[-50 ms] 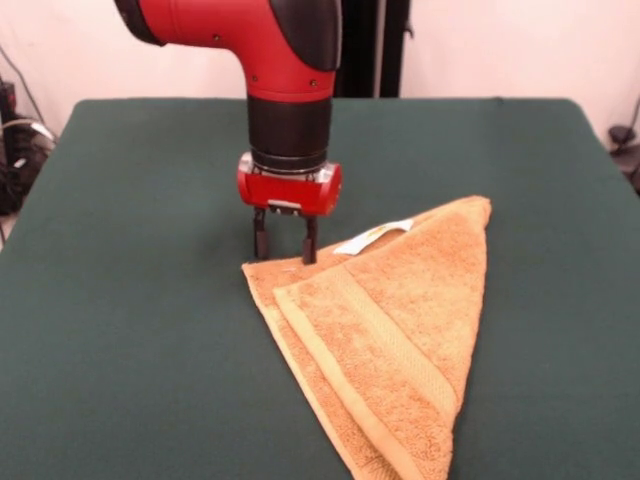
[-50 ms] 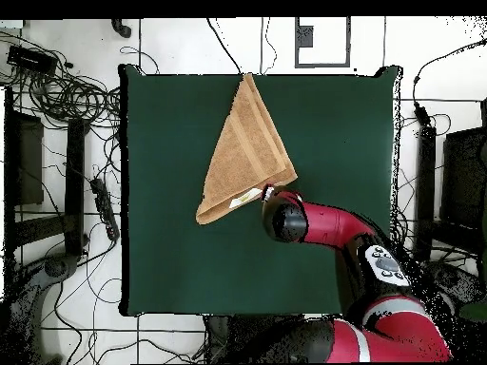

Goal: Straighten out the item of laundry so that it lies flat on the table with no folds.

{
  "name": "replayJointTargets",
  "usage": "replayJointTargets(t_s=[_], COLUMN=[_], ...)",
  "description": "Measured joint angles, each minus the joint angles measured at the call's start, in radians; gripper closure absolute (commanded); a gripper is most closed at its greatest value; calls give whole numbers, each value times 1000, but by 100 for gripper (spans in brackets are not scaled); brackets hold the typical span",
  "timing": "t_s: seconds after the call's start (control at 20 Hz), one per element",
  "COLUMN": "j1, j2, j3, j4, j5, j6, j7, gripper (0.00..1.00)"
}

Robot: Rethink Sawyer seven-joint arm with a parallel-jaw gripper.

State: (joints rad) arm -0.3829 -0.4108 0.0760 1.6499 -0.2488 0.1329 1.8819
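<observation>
At centre right of the front view, the tan-orange terry towel (image 1: pixel 385 335) lies folded into a triangle on the green bench (image 1: pixel 130 300), its white tag (image 1: pixel 372 237) at the upper edge. The tool (image 1: pixel 285 243), fingers spread, stands at the towel's upper-left corner beneath the red arm (image 1: pixel 250 40).

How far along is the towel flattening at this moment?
Nothing is finished: the tan-orange terry towel lies folded into a triangle on the dark green felt table, one layer over another, white tag showing. In hand: the red arm's pincer stands open at the towel's corner, fingertips at the edge. Left: gripping that corner and spreading the top layer flat.
</observation>
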Motion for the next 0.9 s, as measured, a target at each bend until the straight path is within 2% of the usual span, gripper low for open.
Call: replayJointTargets(t_s=[0.5, 0.55, 0.9], j1=[-3, -6, -9], j2=[1, 1, 1], j3=[3, 6, 13], j4=[0, 0, -1], j5=[0, 1, 7], j6=[0, -1, -1], j7=[0, 0, 0], gripper=[0, 100, 100])
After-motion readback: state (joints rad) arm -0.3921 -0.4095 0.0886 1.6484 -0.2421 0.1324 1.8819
